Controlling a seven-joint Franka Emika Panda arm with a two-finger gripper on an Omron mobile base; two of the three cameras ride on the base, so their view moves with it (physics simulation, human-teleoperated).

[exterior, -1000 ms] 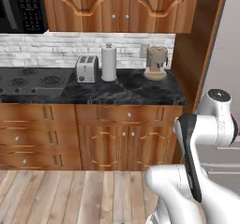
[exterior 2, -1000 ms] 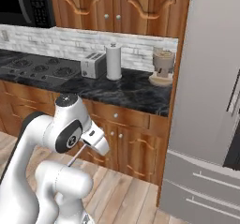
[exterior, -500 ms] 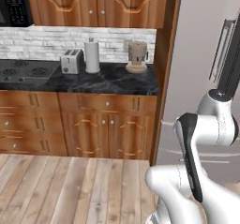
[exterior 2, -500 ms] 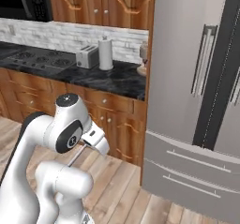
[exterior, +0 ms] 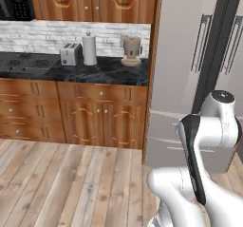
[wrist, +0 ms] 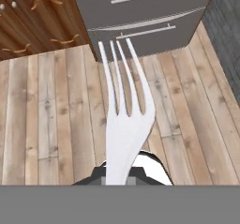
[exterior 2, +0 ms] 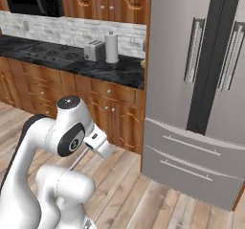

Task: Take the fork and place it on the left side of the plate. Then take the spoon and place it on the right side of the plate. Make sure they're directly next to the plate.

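Kitchen, wood floor (wrist: 56, 115) | end effector (wrist: 123, 168) clamped on fork (wrist: 123, 120) | tines toward fridge (wrist: 140, 12)

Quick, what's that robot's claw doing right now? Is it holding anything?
Gripper: jaws shut on the fork, its tines pointing out toward the wooden floor.

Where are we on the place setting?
Pickup is done: the hand is shut on the fork, tines pointing out over the wood floor toward the fridge. Left: setting the fork left of the plate, then the whole spoon step.
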